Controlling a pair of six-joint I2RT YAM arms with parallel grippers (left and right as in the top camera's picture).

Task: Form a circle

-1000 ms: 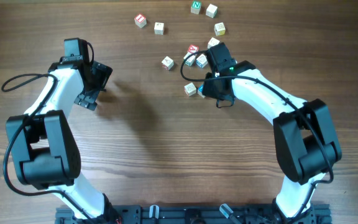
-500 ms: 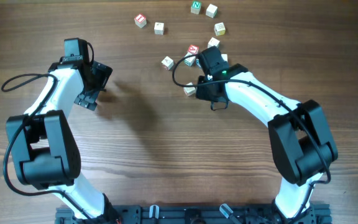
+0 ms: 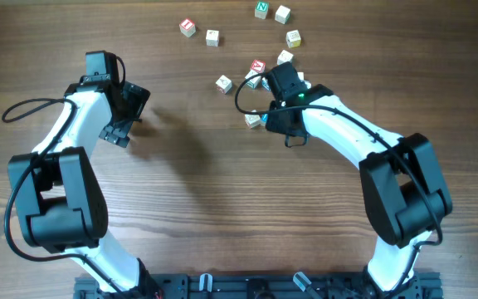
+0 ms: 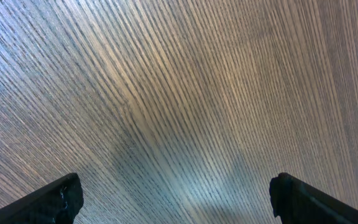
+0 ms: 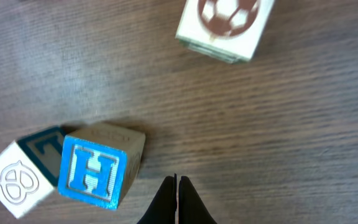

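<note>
No circle shows; small pale wooden cubes lie scattered at the table's far side, among them a red-faced cube (image 3: pixel 187 26), a green-faced cube (image 3: pixel 261 9) and a plain one (image 3: pixel 223 84). My right gripper (image 3: pixel 279 83) is in the cluster, shut and holding nothing. In the right wrist view its tips (image 5: pixel 177 199) rest together on bare wood just right of a blue H cube (image 5: pixel 98 169), which touches a white cube (image 5: pixel 17 180). A cube with a brown ball picture (image 5: pixel 224 25) lies ahead. My left gripper (image 3: pixel 127 116) is open over bare table (image 4: pixel 179 202).
A lone cube (image 3: pixel 253 120) lies beside my right wrist. More cubes sit at the far side (image 3: pixel 293 38). The wooden table (image 3: pixel 214 183) runs wide between the two arms.
My right gripper has slid left among the cubes, then eased back a little to the right. The left arm has not moved.
</note>
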